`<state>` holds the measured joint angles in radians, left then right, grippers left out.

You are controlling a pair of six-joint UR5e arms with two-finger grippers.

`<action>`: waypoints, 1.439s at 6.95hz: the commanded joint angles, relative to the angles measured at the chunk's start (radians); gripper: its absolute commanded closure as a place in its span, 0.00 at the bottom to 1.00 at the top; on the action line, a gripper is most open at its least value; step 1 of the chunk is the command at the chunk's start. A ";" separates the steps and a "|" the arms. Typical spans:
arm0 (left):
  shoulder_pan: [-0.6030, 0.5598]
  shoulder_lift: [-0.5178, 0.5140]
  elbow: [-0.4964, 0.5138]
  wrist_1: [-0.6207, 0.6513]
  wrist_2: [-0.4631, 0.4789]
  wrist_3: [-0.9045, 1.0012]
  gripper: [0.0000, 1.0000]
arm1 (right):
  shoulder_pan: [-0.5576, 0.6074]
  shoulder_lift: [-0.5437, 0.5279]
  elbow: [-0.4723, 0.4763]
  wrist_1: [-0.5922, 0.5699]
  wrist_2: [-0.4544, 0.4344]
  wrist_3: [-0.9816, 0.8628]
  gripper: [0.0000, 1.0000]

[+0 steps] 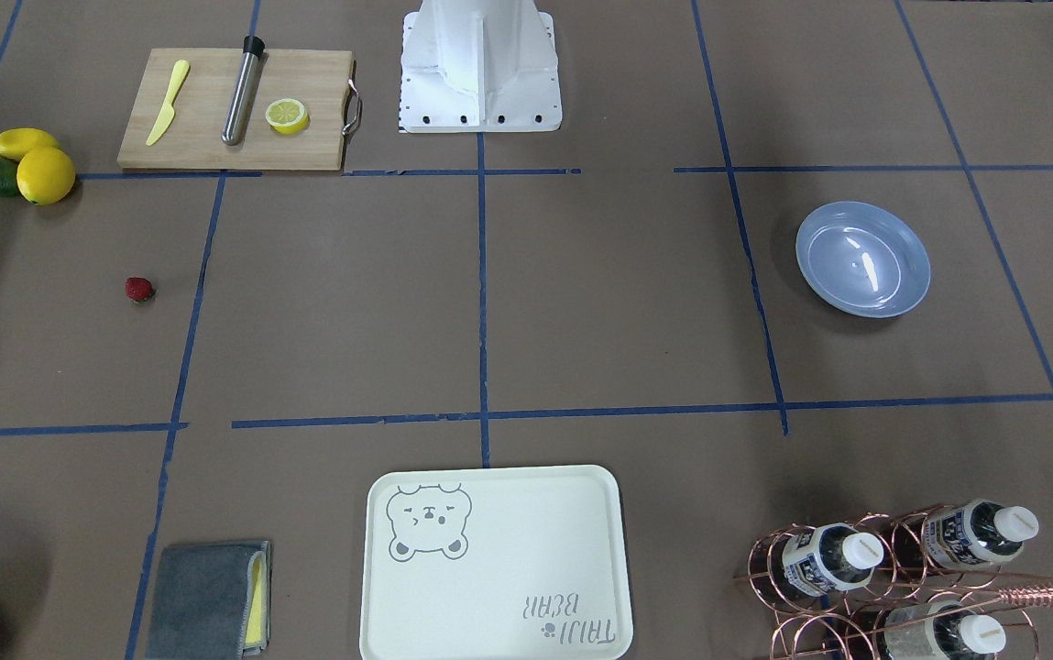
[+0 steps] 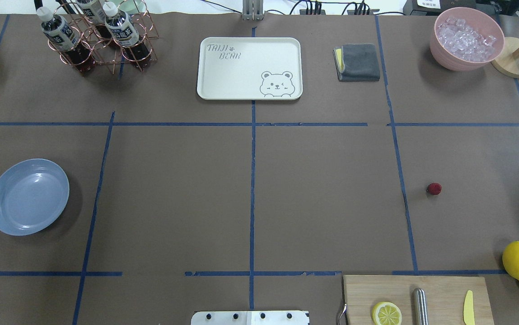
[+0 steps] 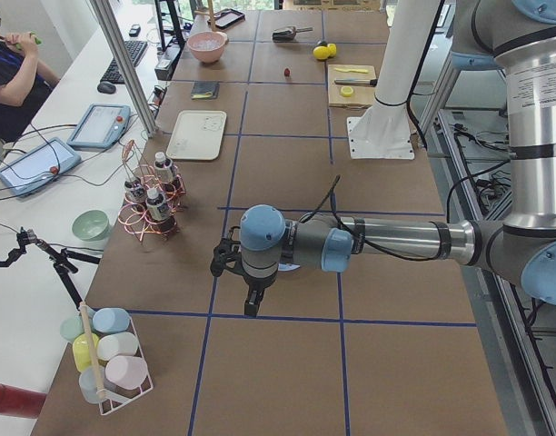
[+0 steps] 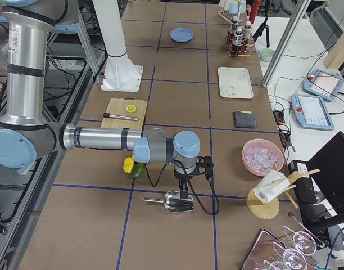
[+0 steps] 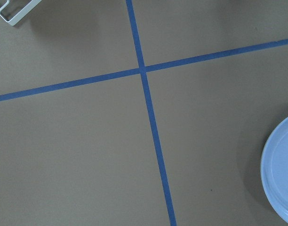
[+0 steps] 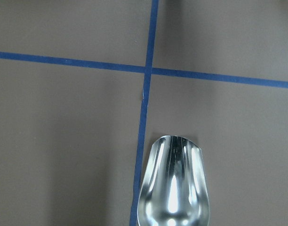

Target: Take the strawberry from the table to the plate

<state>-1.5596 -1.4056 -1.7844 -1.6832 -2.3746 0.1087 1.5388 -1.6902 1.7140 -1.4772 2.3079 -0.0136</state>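
From across the desk (image 1: 581, 302), the strawberry (image 1: 139, 290) lies alone on bare brown paper on the robot's right half. It is well apart from the empty blue plate (image 1: 863, 259) on the left half. No arm shows here. The cutting board (image 1: 237, 110) sits near the robot's white base, with a lemon half, a yellow knife and a steel rod on it.

From overhead, the berry sits just beside a blue tape line. I judge the right arm better placed for the pick, and the carry to the plate will be a long one. The bear tray (image 2: 249, 67), a grey cloth, a pink bowl of ice and a bottle rack line the far edge.

From the left end, the left claw (image 3: 252, 298) hangs pointing down over the desk. I cannot tell whether its fingers are apart or together. A person sits off to the side.

From the right end, the right claw (image 4: 183, 187) hangs above a metal scoop (image 4: 177, 201), and its state cannot be told either.

The left wrist view shows a tape cross and the plate's rim. The right wrist view shows only tape and the scoop's bowl. No fingers appear in either.
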 commanded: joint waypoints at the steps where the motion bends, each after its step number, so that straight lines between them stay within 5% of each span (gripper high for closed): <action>1: 0.010 -0.021 -0.017 -0.086 0.000 0.000 0.00 | -0.003 0.014 -0.007 0.185 -0.008 0.007 0.00; 4: 0.012 -0.039 0.043 -0.462 -0.005 -0.012 0.00 | -0.002 0.012 -0.019 0.189 0.024 0.104 0.00; 6: 0.030 -0.061 0.107 -0.553 -0.118 -0.123 0.00 | -0.002 0.009 -0.039 0.189 0.034 0.106 0.00; 8: 0.174 -0.008 0.152 -0.755 -0.112 -0.206 0.00 | -0.002 0.009 -0.053 0.189 0.061 0.110 0.00; 10: 0.397 -0.004 0.172 -0.873 0.124 -0.546 0.00 | -0.002 0.007 -0.062 0.189 0.061 0.109 0.00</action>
<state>-1.2918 -1.4162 -1.6284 -2.4750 -2.3804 -0.2484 1.5370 -1.6817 1.6572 -1.2885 2.3673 0.0960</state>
